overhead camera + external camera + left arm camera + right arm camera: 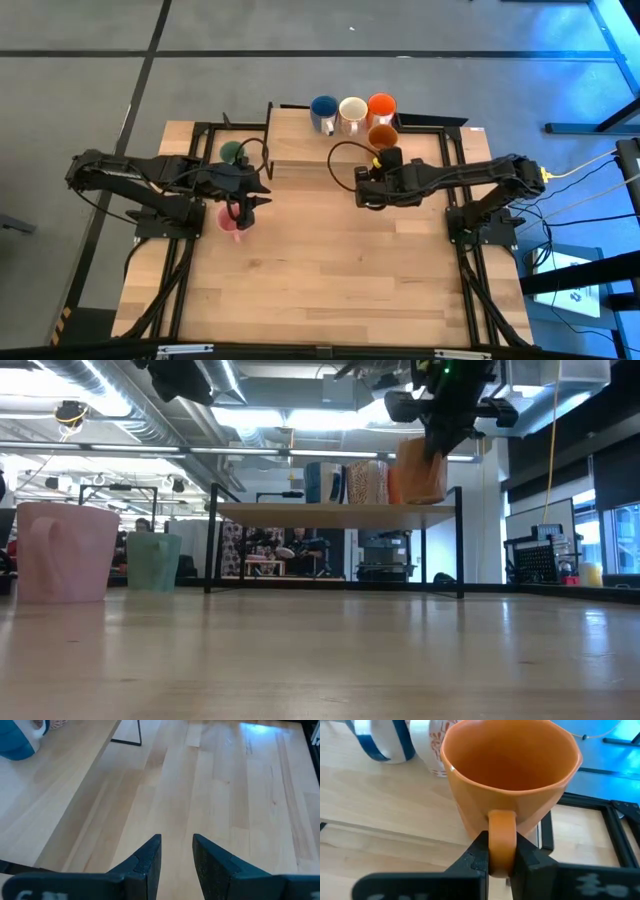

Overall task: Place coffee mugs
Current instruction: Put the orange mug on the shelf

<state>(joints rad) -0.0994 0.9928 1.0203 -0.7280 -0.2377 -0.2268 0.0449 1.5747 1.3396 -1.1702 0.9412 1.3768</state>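
Note:
A darker orange-brown mug (383, 134) stands upright at the right end of a raised wooden shelf (300, 150), and my right gripper (501, 851) is shut on it. Behind it on the shelf stand the blue (323, 110), white (352, 110) and bright orange-red (381, 105) mugs. The green mug (233, 152) and the pink mug (230, 221) rest on their bases on the table at left. My left gripper (177, 842) hovers beside the pink mug, open by a narrow gap, with only bare table under its fingers. My right gripper pinches the orange-brown mug's handle (501, 827) between its two fingers, coming from the table's near side and slanting down. The mug is upright, mouth up. In the low view its base (420, 500) is level with the shelf top; whether it rests there I cannot tell.
The shelf stands on thin black legs (211, 540) at the far middle of the table (330, 280). Black frame rails (455, 160) run along both sides. The near half of the table is bare wood. Cables loop off both arms.

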